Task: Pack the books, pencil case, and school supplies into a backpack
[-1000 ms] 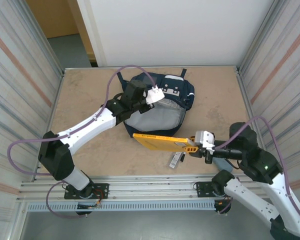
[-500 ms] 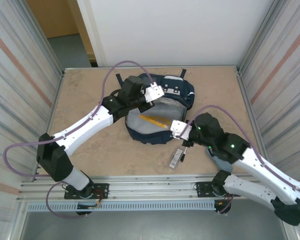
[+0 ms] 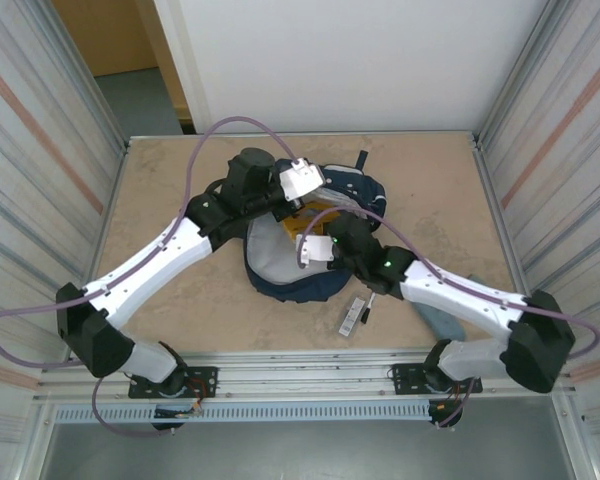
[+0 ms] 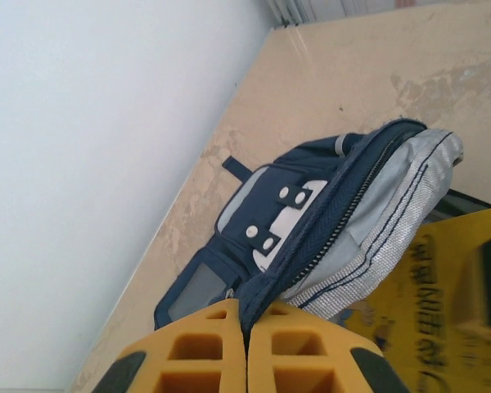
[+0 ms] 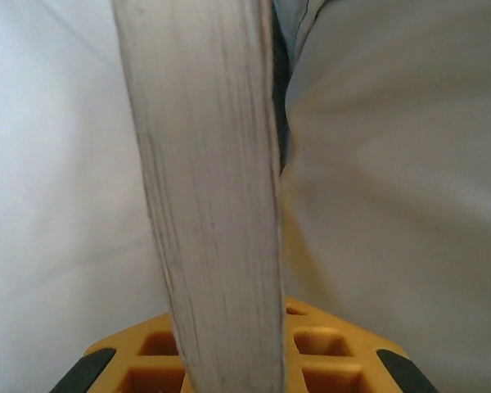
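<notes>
Pinching the yellow book (image 5: 213, 164) by its edge, the right gripper (image 3: 311, 248) reaches inside the backpack (image 3: 280, 283). Farther back, the left gripper (image 4: 247, 354) clamps the zipper rim (image 4: 315, 246); should that slip, the mouth could sag and snag the book.

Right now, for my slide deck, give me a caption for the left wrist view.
Left gripper pinching the backpack rim, yellow book showing at the opening.

backpack (image 3: 285, 285) mouth: blocked by book (image 4: 450, 286), right claw (image 5: 233, 360) | left tabletop (image 3: 160, 190): passable
</notes>
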`<state>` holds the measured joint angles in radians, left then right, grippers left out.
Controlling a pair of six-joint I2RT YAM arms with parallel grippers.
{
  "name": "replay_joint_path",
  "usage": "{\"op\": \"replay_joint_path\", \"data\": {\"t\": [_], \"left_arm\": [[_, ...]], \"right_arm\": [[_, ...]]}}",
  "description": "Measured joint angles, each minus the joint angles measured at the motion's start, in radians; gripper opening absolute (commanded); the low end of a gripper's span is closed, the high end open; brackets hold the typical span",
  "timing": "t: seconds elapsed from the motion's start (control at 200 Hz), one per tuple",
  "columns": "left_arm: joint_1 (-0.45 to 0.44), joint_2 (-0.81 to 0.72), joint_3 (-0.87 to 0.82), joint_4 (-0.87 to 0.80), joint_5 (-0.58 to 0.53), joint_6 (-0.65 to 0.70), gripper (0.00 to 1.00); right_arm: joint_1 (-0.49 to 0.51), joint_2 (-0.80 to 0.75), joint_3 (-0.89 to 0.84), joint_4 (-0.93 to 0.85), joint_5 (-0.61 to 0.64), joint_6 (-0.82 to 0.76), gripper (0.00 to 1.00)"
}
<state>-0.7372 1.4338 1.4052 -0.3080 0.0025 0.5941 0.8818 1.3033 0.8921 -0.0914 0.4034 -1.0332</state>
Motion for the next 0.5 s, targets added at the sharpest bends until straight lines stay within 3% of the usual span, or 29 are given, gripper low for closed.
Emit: {"op": "replay_joint_path", "data": {"t": [0.215, 0.501], "left_arm": [[-0.016, -0.036, -0.011, 0.023, 0.015, 0.003, 0.0], [-0.02, -0.04, -0.018, 0.028, 0.024, 0.003, 0.0]], "right_arm": [[-0.025, 0.177, 0.028, 0.229, 0.148, -0.099, 0.0], [-0.043, 0.348, 0.068, 0.408, 0.206, -0.137, 0.0]]}}
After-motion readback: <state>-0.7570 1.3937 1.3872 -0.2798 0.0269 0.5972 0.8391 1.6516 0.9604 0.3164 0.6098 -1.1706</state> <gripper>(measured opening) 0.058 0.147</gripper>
